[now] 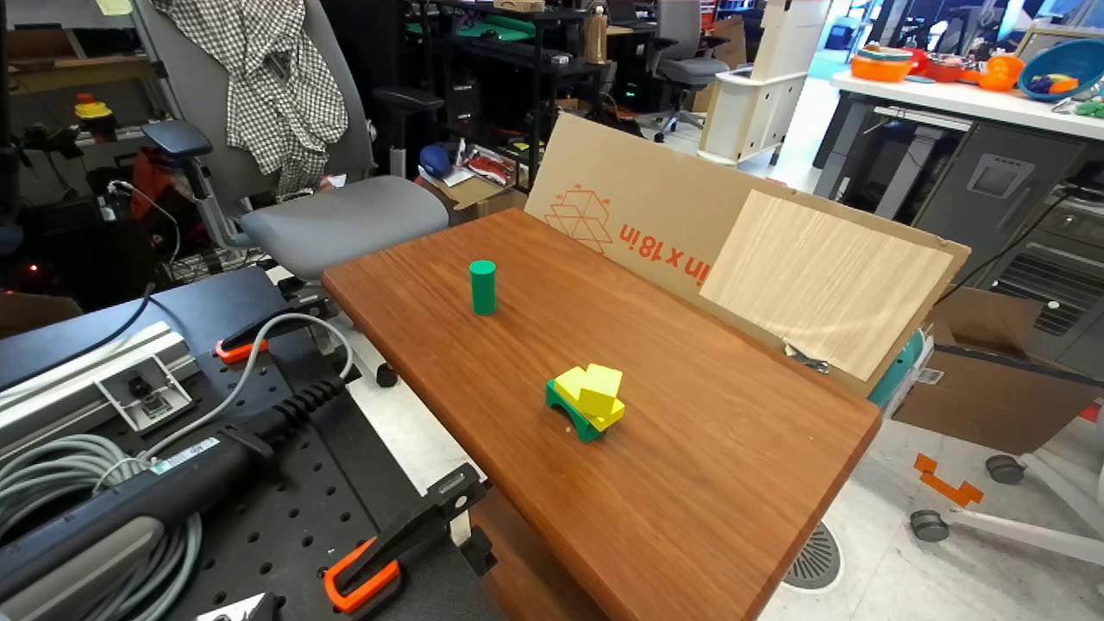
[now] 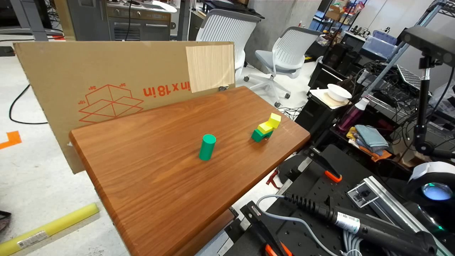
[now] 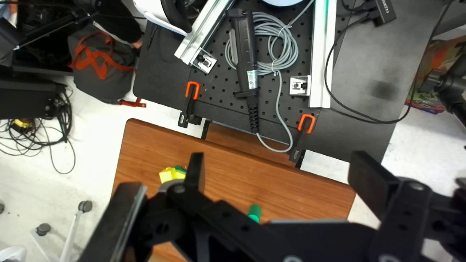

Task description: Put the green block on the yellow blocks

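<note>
In the wrist view the fingers [image 3: 373, 185] are blurred and hide part of the tabletop [image 3: 233, 173]. The green cylinder [image 3: 254, 212] and yellow blocks [image 3: 170, 175] are partly covered there; only a sliver of green arch [image 3: 180, 169] shows. In both exterior views the bottom edge cuts off the tabletop. In an exterior view the black tool [image 1: 228, 473] runs off the left edge, its label [image 1: 185, 455] unreadably small.

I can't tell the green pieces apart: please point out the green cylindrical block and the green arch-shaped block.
Green cylindrical block [image 1: 483, 291], in an exterior view: middle of its curved side.
Green arch-shaped block [image 2: 258, 136], in an exterior view: one leg of the arch.
</note>
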`<state>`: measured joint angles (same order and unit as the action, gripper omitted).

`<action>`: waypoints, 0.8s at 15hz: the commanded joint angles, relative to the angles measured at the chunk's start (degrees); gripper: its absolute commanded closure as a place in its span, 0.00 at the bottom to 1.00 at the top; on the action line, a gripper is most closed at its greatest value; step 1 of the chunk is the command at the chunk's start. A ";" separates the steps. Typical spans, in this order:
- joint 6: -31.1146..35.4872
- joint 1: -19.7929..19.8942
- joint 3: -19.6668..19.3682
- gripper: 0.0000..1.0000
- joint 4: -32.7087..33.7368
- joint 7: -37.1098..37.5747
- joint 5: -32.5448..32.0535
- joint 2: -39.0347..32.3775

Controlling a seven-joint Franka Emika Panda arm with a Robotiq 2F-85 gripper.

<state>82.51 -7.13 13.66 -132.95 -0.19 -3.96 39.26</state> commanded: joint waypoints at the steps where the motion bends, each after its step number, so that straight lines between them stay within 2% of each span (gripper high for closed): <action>1: 4.18 -1.24 -2.04 0.00 -3.01 1.09 0.20 0.37; 4: 15.49 -0.94 -3.12 0.00 -8.64 0.26 -0.82 -0.83; 7: 29.37 -0.15 -5.08 0.00 -13.79 -0.31 -0.35 -5.49; 12: 50.58 2.33 -6.86 0.00 -17.95 1.49 -0.90 -22.50</action>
<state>123.28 -6.09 7.71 -150.85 -0.14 -4.33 26.96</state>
